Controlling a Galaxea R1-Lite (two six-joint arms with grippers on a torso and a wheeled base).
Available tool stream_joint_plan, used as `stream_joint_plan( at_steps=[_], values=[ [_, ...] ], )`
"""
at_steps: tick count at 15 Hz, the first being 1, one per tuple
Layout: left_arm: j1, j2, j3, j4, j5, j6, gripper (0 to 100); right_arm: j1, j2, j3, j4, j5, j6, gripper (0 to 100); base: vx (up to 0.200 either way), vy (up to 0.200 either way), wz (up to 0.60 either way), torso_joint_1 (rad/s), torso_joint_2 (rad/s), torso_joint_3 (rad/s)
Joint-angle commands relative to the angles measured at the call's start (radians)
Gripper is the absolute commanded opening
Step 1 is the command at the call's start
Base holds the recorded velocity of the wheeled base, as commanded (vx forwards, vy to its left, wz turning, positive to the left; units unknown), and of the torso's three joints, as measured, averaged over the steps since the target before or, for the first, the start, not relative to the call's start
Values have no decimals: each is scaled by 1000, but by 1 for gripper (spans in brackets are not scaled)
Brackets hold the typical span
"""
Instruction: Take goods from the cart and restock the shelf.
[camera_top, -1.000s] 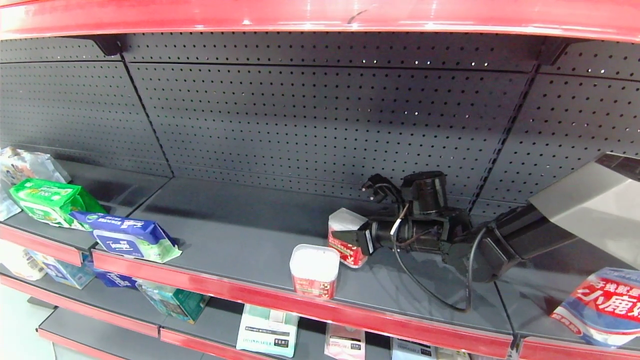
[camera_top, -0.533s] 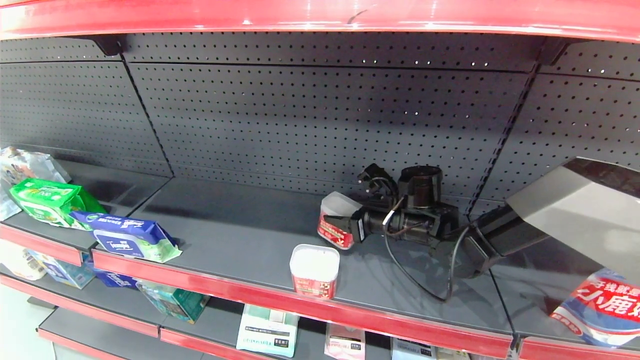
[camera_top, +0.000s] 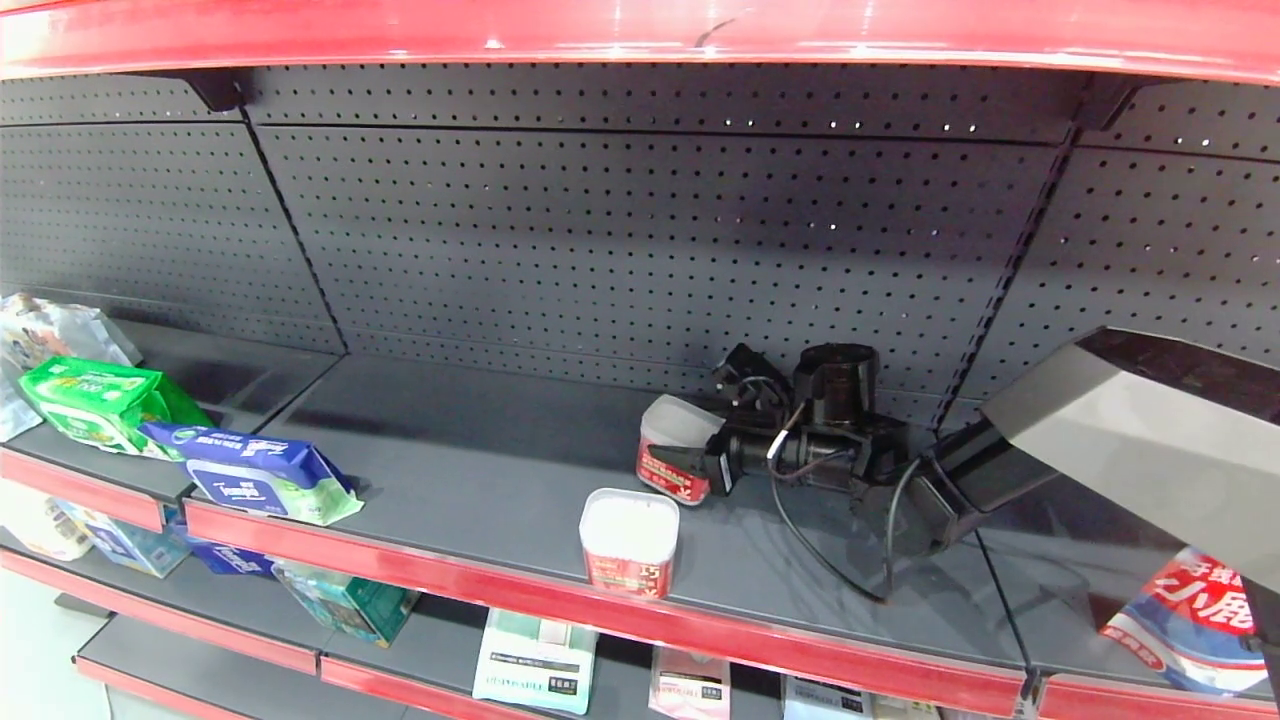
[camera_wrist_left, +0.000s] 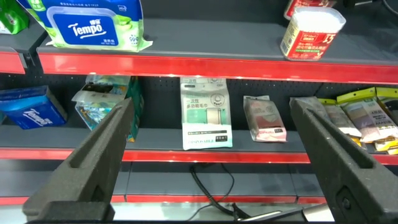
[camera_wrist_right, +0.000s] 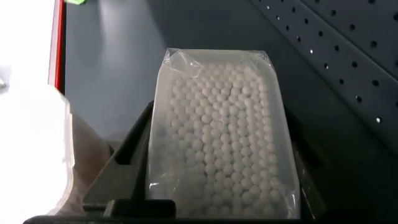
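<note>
The tub (camera_top: 672, 455) of small white balls sits tilted between the fingers of your right gripper (camera_top: 702, 464), which grips it from both sides. It is over the middle shelf (camera_top: 480, 470), right of centre and toward the far panel. Since a second ago it has moved left and farther back, away from the second tub (camera_top: 628, 540) standing at the near red edge. Your left gripper (camera_wrist_left: 211, 106) is spread wide, facing the lower shelves.

Red tub (camera_top: 668, 428) in right end effector (camera_top: 688, 466)
</note>
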Motion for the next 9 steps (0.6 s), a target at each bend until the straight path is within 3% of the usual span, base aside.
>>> stream_joint_plan(
  at_steps=[1, 9],
  values=[
    [0, 1, 0, 0, 0, 0, 100, -3, 7, 1, 0, 6, -12, 0, 0, 0, 0, 0, 0, 0],
    [0, 1, 0, 0, 0, 0, 100, -18, 21, 34, 4, 10, -27, 0, 0, 0, 0, 0, 0, 0]
  ],
)
